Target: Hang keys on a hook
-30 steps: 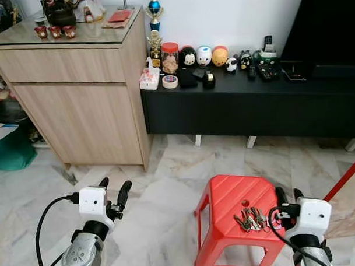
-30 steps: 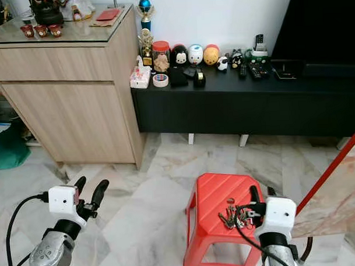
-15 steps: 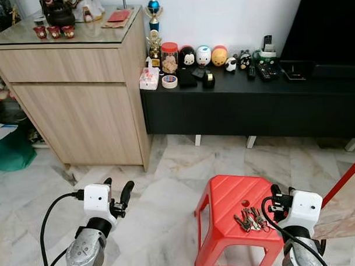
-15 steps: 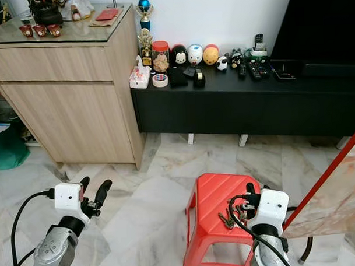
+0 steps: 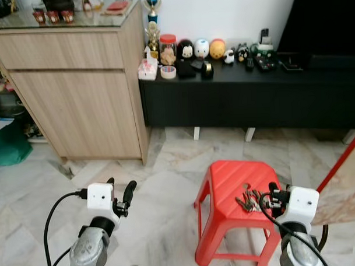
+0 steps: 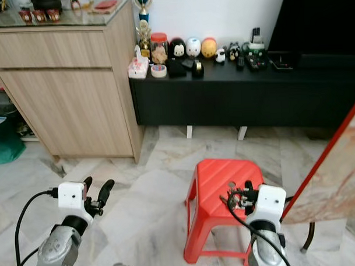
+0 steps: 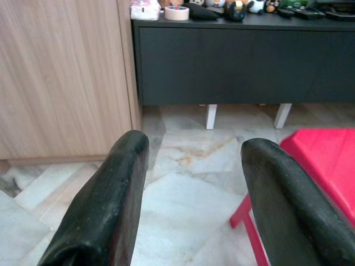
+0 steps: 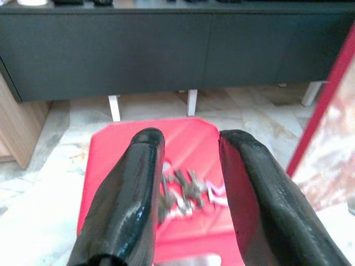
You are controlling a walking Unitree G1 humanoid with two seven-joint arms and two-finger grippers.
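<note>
A bunch of metal keys [image 5: 248, 202] lies on the top of a red plastic stool [image 5: 226, 178], towards its right side. My right gripper [image 5: 273, 191] hovers open just right of the keys, at the stool's right edge. In the right wrist view the keys [image 8: 186, 194] lie on the stool [image 8: 116, 149] below and between the two black fingers [image 8: 138, 183], which do not touch them. My left gripper [image 5: 120, 190] is open over the marble floor, left of the stool, with nothing in it [image 7: 197, 143].
A wooden cabinet [image 5: 76, 84] stands at the back left. Beside it is a long black console [image 5: 252, 101] with figurines and remotes on top. A red pole and marbled board [image 5: 342, 174] lean at the right. A green bag [image 5: 6, 145] sits far left.
The whole view has shifted with the camera. My right gripper has come lower and closer to the keys on the stool. My left gripper has come lower too.
</note>
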